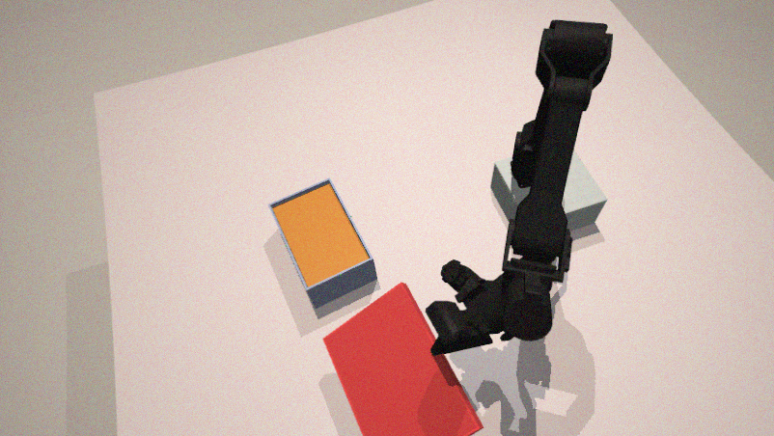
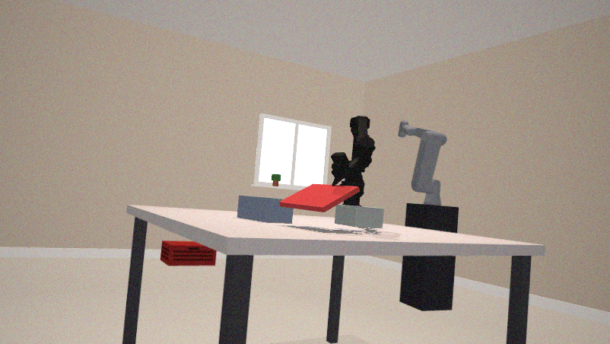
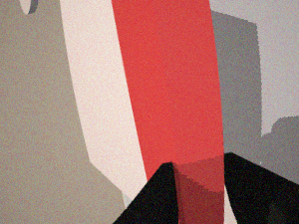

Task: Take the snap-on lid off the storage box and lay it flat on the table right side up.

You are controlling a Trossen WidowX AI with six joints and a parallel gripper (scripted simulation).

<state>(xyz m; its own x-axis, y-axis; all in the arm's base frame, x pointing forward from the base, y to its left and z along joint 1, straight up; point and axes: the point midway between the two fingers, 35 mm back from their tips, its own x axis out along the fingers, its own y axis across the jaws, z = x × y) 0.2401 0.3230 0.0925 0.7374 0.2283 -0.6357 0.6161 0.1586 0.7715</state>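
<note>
The storage box [image 1: 323, 241] [image 2: 264, 208] stands open on the table, grey-blue walls with an orange inside. My gripper [image 1: 440, 333] [image 3: 197, 167] is shut on one edge of the flat red lid [image 1: 394, 363] [image 2: 319, 196] [image 3: 165, 75]. The lid hangs in the air beside the box, towards the table's front, clear of it. In the exterior view the lid tilts, its free end lower than the gripped end, a little above the table top [image 2: 204, 221]. Its shadow lies on the table beneath it.
A pale grey-green block [image 1: 583, 193] [image 2: 358, 216], the arm's base, sits behind the arm. A grey robot arm [image 2: 423, 162] on a black pedestal stands beyond the table. A red crate [image 2: 188, 253] lies on the floor below.
</note>
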